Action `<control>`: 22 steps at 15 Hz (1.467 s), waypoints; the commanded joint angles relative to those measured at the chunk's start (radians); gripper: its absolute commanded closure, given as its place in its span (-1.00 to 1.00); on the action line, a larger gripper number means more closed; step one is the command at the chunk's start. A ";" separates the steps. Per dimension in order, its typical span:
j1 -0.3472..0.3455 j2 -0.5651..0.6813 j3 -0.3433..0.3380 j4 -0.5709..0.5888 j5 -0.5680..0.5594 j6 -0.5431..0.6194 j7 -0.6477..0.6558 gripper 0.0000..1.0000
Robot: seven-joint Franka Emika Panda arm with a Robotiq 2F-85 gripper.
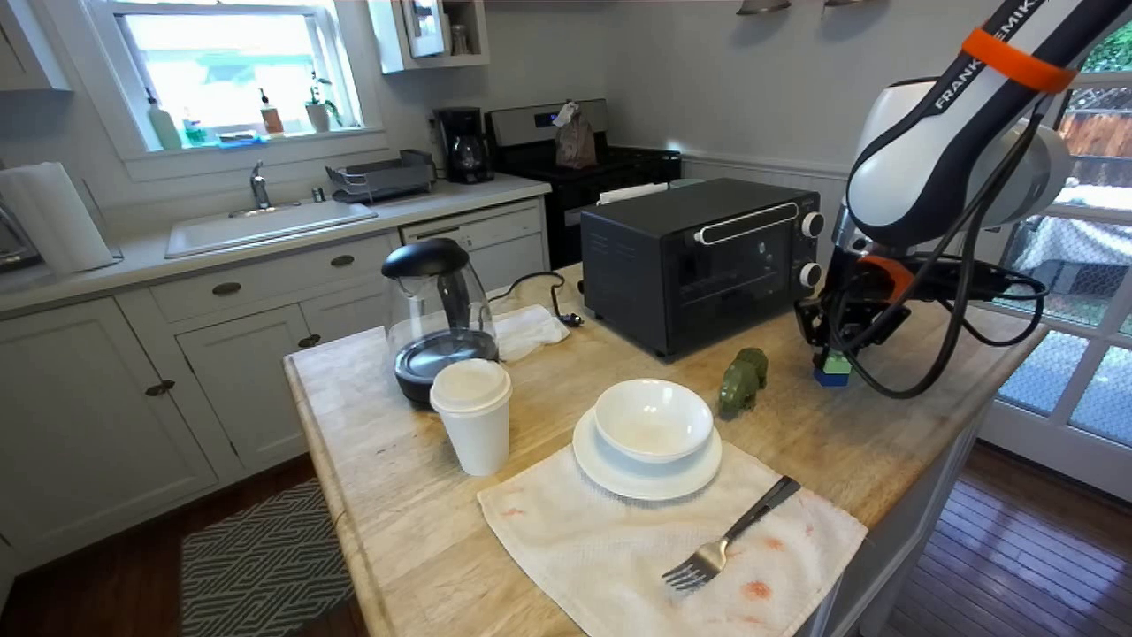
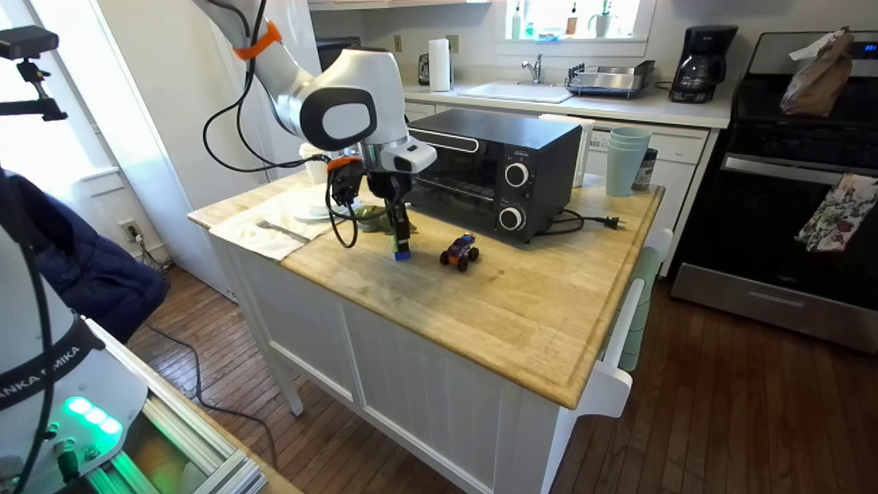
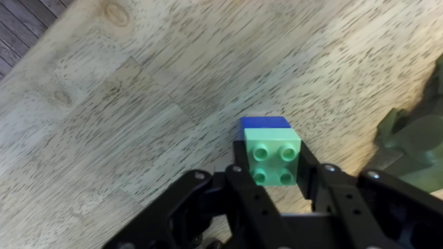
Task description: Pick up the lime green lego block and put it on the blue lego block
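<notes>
- Indoors, a wooden counter (image 2: 528, 309) spans mid-frame in an exterior view, a stove (image 2: 768, 213) at right, dark floor (image 2: 748, 384) below.
- Its surface runs from a toy truck (image 2: 458, 254) to a corner (image 2: 568, 387) at lower right.
- Right of centre in the wrist view, the claw (image 3: 272, 160) pinches the green block (image 3: 272, 155) over the blue block (image 3: 265, 122).
- Left of them in an exterior view, a toaster oven (image 1: 637, 283) and green toy (image 1: 743, 382) stand near.

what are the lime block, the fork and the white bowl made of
Lime green lego block: probably plastic, smooth with moulded studs. Fork: tines look like metal, greyish sheen; dark handle's material unclear. White bowl: likely glazed ceramic, glossy with highlights.
</notes>
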 commanded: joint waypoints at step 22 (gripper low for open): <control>-0.045 -0.087 0.019 0.011 0.020 -0.063 -0.164 -1.00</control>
